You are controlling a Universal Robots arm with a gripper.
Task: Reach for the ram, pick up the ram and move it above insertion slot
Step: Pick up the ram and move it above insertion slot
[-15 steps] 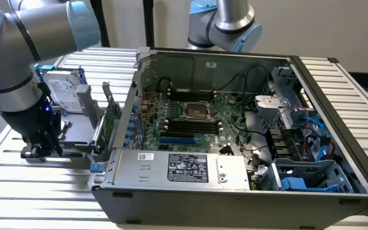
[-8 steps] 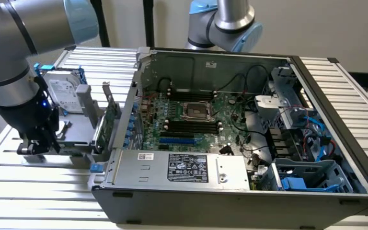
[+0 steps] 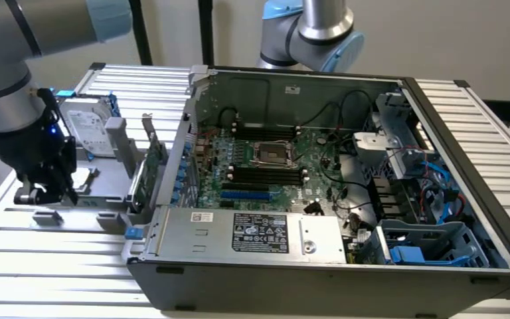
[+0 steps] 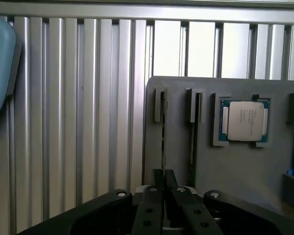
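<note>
Hand [image 4: 163, 175] clenched on ram [image 4: 162, 142] thin edge (ram stands upright in 1 slot of holder [image 4: 235, 171] for easy pinching).

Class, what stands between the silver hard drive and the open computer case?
An upright green expansion card with a metal bracket, set in the grey holder; the exterior view shows it.
</note>
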